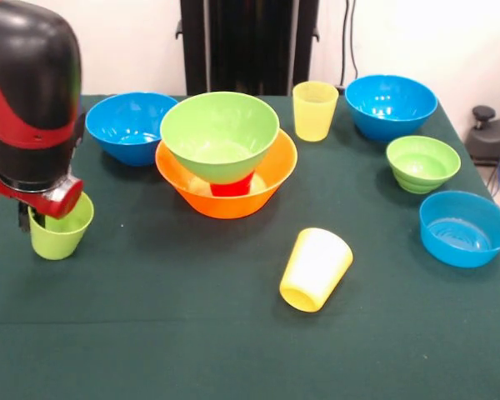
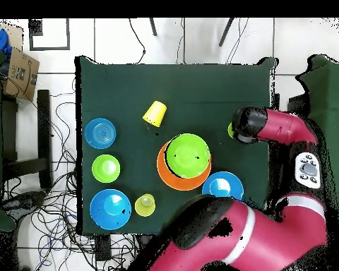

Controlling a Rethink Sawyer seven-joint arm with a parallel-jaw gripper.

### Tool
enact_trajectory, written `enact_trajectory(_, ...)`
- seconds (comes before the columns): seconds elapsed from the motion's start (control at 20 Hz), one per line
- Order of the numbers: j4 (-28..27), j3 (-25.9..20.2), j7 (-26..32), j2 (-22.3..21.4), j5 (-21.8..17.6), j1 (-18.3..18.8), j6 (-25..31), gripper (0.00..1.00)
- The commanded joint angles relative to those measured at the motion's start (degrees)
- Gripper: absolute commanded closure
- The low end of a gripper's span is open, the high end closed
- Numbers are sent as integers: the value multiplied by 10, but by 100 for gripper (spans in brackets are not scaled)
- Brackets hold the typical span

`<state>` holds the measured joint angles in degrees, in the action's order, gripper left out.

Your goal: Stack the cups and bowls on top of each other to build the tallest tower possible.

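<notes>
My gripper [image 1: 48, 217] hangs under the red and black arm at the table's left, right at the rim of the upright lime green cup [image 1: 62, 233]. The arm's head hides how the gripper stands. The large lime green bowl [image 1: 220, 133] rests on the red cup [image 1: 232, 187], which stands inside the orange bowl [image 1: 225, 200]. A bright yellow cup [image 1: 316, 268] lies on its side in the middle. A paler yellow cup [image 1: 315, 110] stands upright at the back. In the overhead view the arm's head [image 2: 248, 125] covers most of the lime green cup [image 2: 231, 130].
A medium blue bowl [image 1: 132, 125] sits left of the orange bowl, touching it or nearly so. Another medium blue bowl [image 1: 391, 104] is at the back right. A small green bowl [image 1: 422, 162] and a small shallow blue bowl [image 1: 465, 227] stand along the right edge.
</notes>
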<state>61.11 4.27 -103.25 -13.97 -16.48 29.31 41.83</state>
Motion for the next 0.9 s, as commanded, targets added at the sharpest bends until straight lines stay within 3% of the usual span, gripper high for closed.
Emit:
enact_trajectory(0.05, 80, -175, 126, 43, 12, 12, -43, 100)
enact_trajectory(0.35, 111, -206, 137, 16, 11, 36, -16, 100)
enact_trajectory(0.45, 112, -204, 134, 6, 8, 33, 11, 100)
enact_trajectory(0.65, 131, -191, 107, -21, -6, 23, 11, 100)
enact_trajectory(0.9, 137, -204, 127, -29, -12, 28, 41, 100)
